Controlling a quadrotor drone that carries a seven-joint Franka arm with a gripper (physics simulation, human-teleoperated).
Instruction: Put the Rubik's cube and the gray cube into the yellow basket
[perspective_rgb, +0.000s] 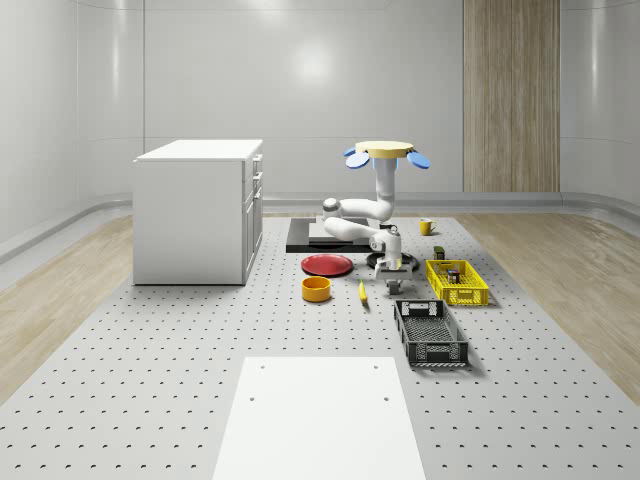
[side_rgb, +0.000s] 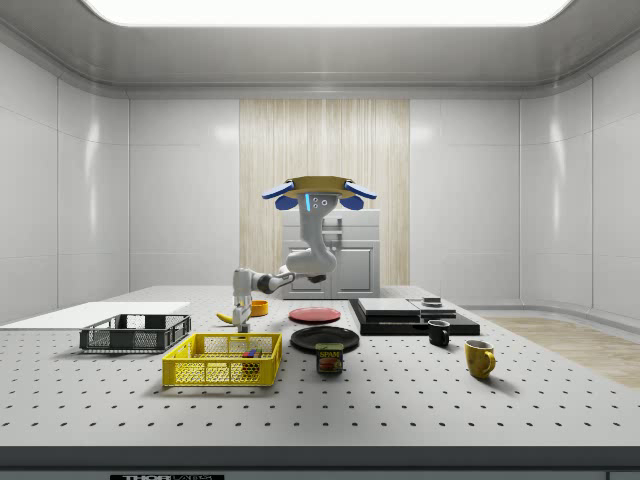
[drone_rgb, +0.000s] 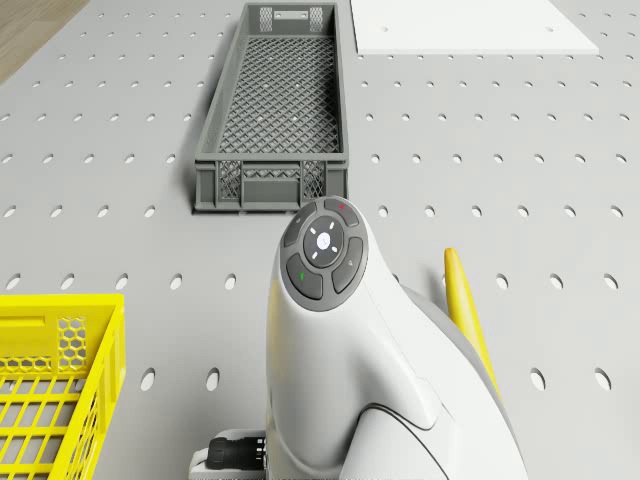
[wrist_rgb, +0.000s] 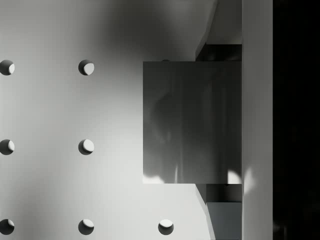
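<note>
The gray cube (wrist_rgb: 192, 122) rests on the perforated table, and my gripper (wrist_rgb: 220, 122) is shut on it, a dark finger (wrist_rgb: 220, 52) against each of two opposite faces. In the whole-scene view the gripper (perspective_rgb: 390, 280) is down at table level just left of the yellow basket (perspective_rgb: 457, 282). In the side view the gripper (side_rgb: 241, 322) stands behind the basket (side_rgb: 222, 360). The Rubik's cube (side_rgb: 247, 353) lies inside the basket. The drone (perspective_rgb: 385, 150) hovers over the table above the arm, between the black tray and the basket.
A gray crate (perspective_rgb: 430, 333) sits in front of the basket, and a banana (perspective_rgb: 362, 292), orange bowl (perspective_rgb: 317, 289) and red plate (perspective_rgb: 327, 264) lie to the gripper's right. A black tray (perspective_rgb: 315, 235), yellow mug (perspective_rgb: 426, 227), white cabinet (perspective_rgb: 200, 210) and white mat (perspective_rgb: 318, 415) are also there.
</note>
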